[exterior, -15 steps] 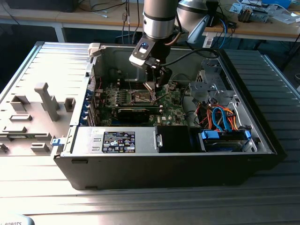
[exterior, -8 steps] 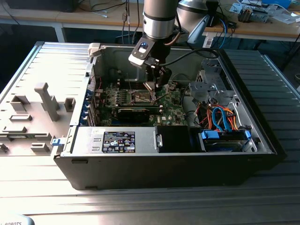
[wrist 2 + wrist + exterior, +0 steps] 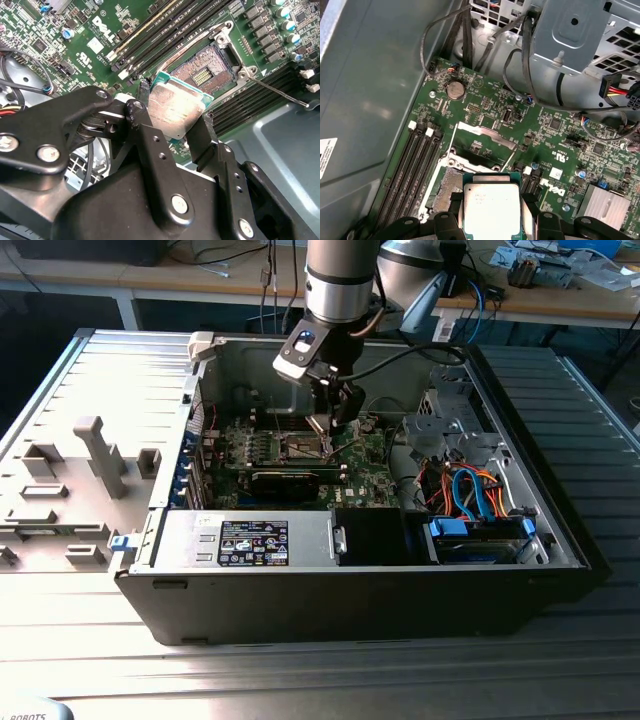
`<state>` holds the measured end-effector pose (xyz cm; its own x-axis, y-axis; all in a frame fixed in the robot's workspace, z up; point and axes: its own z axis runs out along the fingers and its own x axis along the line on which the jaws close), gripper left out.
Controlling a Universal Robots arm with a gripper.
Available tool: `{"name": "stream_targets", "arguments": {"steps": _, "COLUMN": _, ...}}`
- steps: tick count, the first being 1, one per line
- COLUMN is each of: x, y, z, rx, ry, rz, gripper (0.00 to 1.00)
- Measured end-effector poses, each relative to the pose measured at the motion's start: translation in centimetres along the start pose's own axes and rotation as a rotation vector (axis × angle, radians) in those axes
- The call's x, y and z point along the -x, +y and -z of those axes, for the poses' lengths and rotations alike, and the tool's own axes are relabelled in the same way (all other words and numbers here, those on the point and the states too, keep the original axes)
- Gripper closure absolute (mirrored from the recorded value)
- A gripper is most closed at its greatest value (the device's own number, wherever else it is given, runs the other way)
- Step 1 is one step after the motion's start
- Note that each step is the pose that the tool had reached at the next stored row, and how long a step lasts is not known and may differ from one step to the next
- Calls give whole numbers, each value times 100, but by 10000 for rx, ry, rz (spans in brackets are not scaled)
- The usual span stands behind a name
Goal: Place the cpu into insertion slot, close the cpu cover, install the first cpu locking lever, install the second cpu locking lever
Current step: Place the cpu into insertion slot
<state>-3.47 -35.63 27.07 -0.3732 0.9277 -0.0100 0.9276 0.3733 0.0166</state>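
My gripper (image 3: 175,111) is shut on the cpu (image 3: 176,106), a square chip with a silver face and green edge, pinched by two opposite sides between the black fingers (image 3: 146,100). It hangs tilted just above and beside the insertion slot (image 3: 206,71), whose gold contact field lies bare. In the first wrist view the cpu (image 3: 491,210) is level with the slot (image 3: 446,192) partly showing beside it. The cpu cover (image 3: 487,134) stands raised behind the slot, with two thin wire levers swung up. In the exterior view my gripper (image 3: 327,425) is low over the green board.
Black memory slots (image 3: 410,170) run alongside the socket. A grey drive cage (image 3: 575,30) with black cables hangs beyond the board, and a finned heatsink (image 3: 605,205) sits to one side. The power supply (image 3: 270,540) and case walls (image 3: 250,360) hem in the board.
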Motion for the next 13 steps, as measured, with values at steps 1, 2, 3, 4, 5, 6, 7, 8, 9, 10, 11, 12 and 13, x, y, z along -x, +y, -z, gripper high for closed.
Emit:
{"name": "stream_targets", "arguments": {"steps": 1, "x": 0, "y": 0, "z": 0, "rx": -1, "ry": -1, "rz": -24, "gripper": 46}}
{"name": "stream_targets", "arguments": {"steps": 2, "x": 0, "y": 0, "z": 0, "rx": -1, "ry": -4, "rz": -54, "gripper": 46}}
{"name": "stream_targets", "arguments": {"steps": 3, "x": 0, "y": 0, "z": 0, "rx": -2, "ry": -4, "rz": -76, "gripper": 46}}
{"name": "stream_targets", "arguments": {"steps": 4, "x": 0, "y": 0, "z": 0, "rx": -2, "ry": -5, "rz": -94, "gripper": 46}}
{"name": "stream_targets", "arguments": {"steps": 5, "x": 0, "y": 0, "z": 0, "rx": -3, "ry": -7, "rz": -119, "gripper": 46}}
{"name": "stream_targets", "arguments": {"steps": 6, "x": 0, "y": 0, "z": 0, "rx": -4, "ry": -8, "rz": -139, "gripper": 46}}
{"name": "stream_targets", "arguments": {"steps": 7, "x": 0, "y": 0, "z": 0, "rx": -4, "ry": -9, "rz": -171, "gripper": 46}}
{"name": "stream_targets", "arguments": {"steps": 8, "x": 0, "y": 0, "z": 0, "rx": -4, "ry": -10, "rz": -189, "gripper": 46}}
{"name": "stream_targets", "arguments": {"steps": 9, "x": 0, "y": 0, "z": 0, "rx": -5, "ry": -11, "rz": -227, "gripper": 46}}
{"name": "stream_targets", "arguments": {"steps": 10, "x": 0, "y": 0, "z": 0, "rx": -6, "ry": -12, "rz": -244, "gripper": 46}}
{"name": "stream_targets", "arguments": {"steps": 11, "x": 0, "y": 0, "z": 0, "rx": -6, "ry": -13, "rz": -263, "gripper": 46}}
{"name": "stream_targets", "arguments": {"steps": 12, "x": 0, "y": 0, "z": 0, "rx": -6, "ry": -13, "rz": -290, "gripper": 46}}
{"name": "stream_targets", "arguments": {"steps": 13, "x": 0, "y": 0, "z": 0, "rx": -7, "ry": -14, "rz": -309, "gripper": 46}}
